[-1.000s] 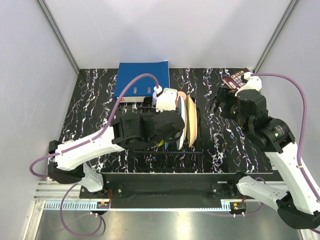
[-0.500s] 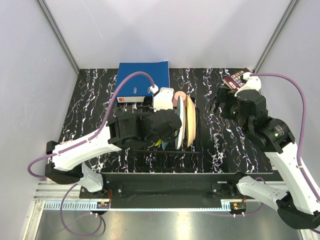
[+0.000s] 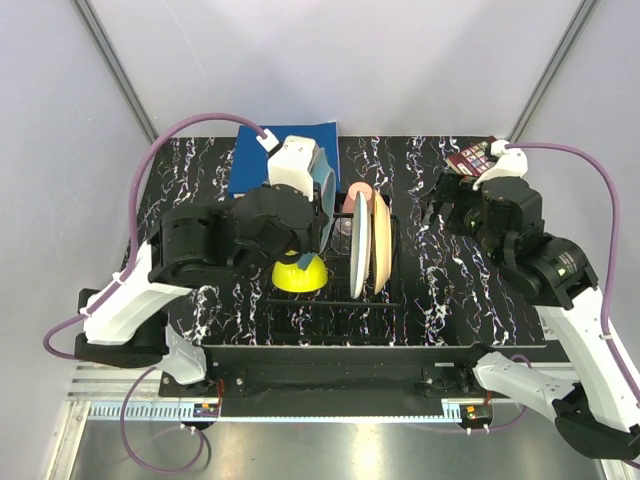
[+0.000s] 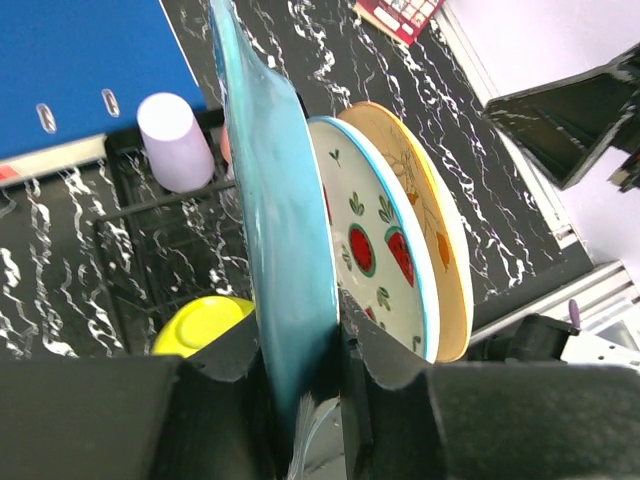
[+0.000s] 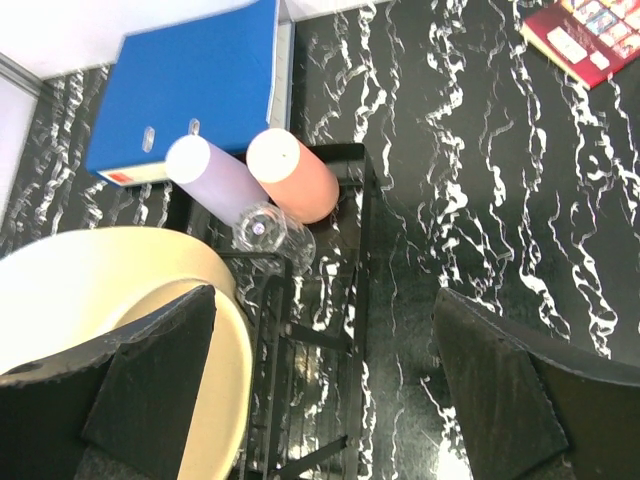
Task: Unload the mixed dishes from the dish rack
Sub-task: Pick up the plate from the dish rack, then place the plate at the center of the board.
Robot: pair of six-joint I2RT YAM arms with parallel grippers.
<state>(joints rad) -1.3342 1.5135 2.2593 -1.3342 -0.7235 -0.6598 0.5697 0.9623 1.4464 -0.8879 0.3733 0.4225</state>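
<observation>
Teal plate (image 4: pixel 272 200) is clamped at its rim by the left end effector (image 4: pixel 305 375), above the dish rack (image 3: pixel 330 297). Slippage, or collision with the adjacent watermelon-print plate (image 4: pixel 378 250), is judged possible. Right end effector (image 5: pixel 325 385) is spread wide and empty.

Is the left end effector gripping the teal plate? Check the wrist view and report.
Yes, the left wrist view shows the teal plate on edge, pinched in the left end effector.
</observation>
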